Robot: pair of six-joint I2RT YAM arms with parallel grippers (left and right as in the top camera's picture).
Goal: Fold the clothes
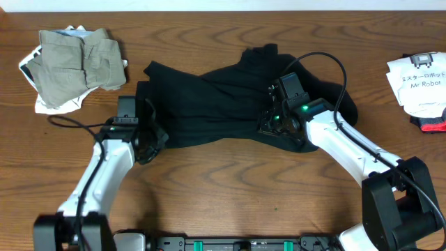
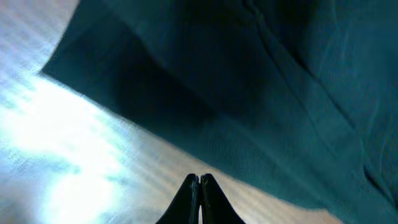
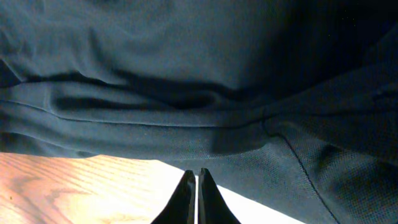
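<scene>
Pressed tight together right at the lens, the left gripper holds nothing and sits over bare wood, with a dark hem just beyond its tips. The right gripper is clamped too, tips at the fabric's edge; I can't tell whether any cloth is pinched. One large black short-sleeved shirt lies rumpled mid-table between the two arms. At far right there's one white printed garment reading "ミスターロボット" and "Mr Robot". At far left, one khaki-grey garment lies bunched on white printed cloth. All of it sits on the brown wooden table.
</scene>
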